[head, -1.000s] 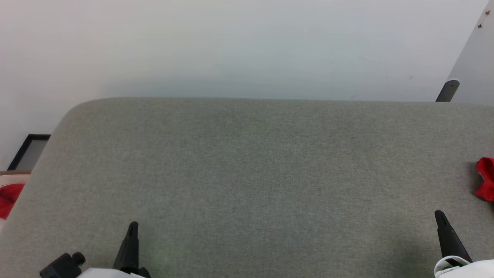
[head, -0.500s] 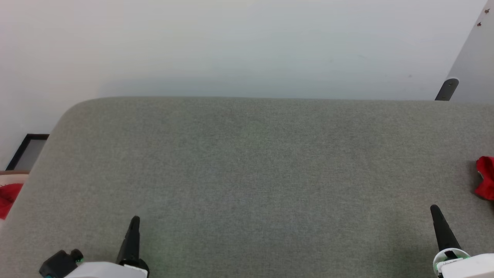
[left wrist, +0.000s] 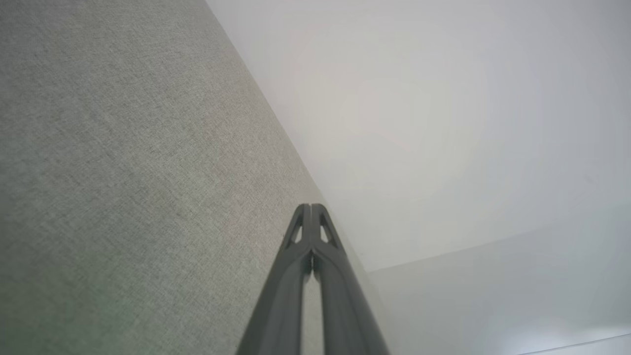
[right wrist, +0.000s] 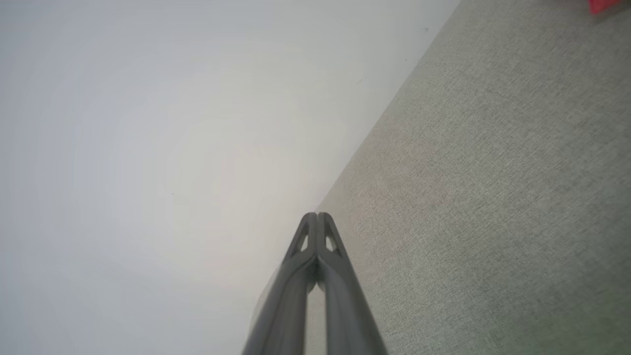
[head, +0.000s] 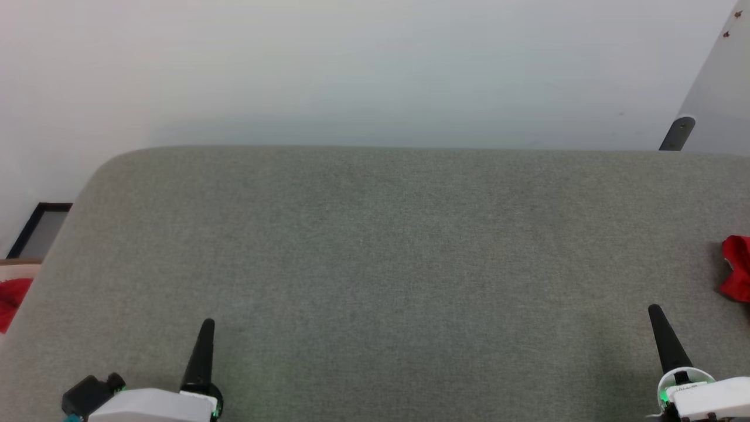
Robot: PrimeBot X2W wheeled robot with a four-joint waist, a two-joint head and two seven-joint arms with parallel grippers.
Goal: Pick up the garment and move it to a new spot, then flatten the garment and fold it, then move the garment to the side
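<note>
Wide grey fabric surface (head: 375, 252) out front, rounded at its far left corner, with a plain pale wall (head: 351, 64) behind it. Left gripper (head: 206, 329) sits near left, fingers pressed together and holding nothing. Right gripper (head: 654, 313) is near right, tips together too, empty. The garment (head: 737, 268), just a red bunch here, lies on the surface at the right edge, apart from the right gripper. Off the left side: a black frame (head: 41, 228) low by the wall, and a red cloth (head: 9, 296).
</note>
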